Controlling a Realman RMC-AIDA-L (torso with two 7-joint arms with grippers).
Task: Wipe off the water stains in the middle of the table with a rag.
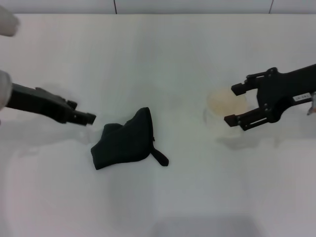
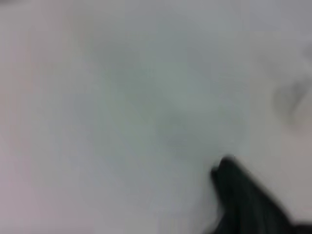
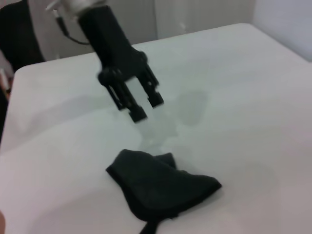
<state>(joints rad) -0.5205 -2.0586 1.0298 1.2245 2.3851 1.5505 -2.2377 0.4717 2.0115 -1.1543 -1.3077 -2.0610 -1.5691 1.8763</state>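
Right now the rag (image 1: 126, 140) lies crumpled mid-surface (image 1: 163, 59). Just beside it, the left tool (image 1: 89, 118) holds nothing, fingers apart. Spread wide, the right tool (image 1: 236, 104) flanks a cup (image 1: 226, 111) and might tip it.

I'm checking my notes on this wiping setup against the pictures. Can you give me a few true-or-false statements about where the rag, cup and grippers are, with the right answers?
1. The rag lies loose on the table, held by neither gripper. True.
2. The left gripper is clamped on the rag. False: it sits just to the rag's left, apart from it.
3. The right gripper is open with the cup by its fingertips. True.
4. The cup stands on the rag. False: it stands on the bare table to the rag's right.
5. The rag's tab sticks out on the side towards the cup. True.
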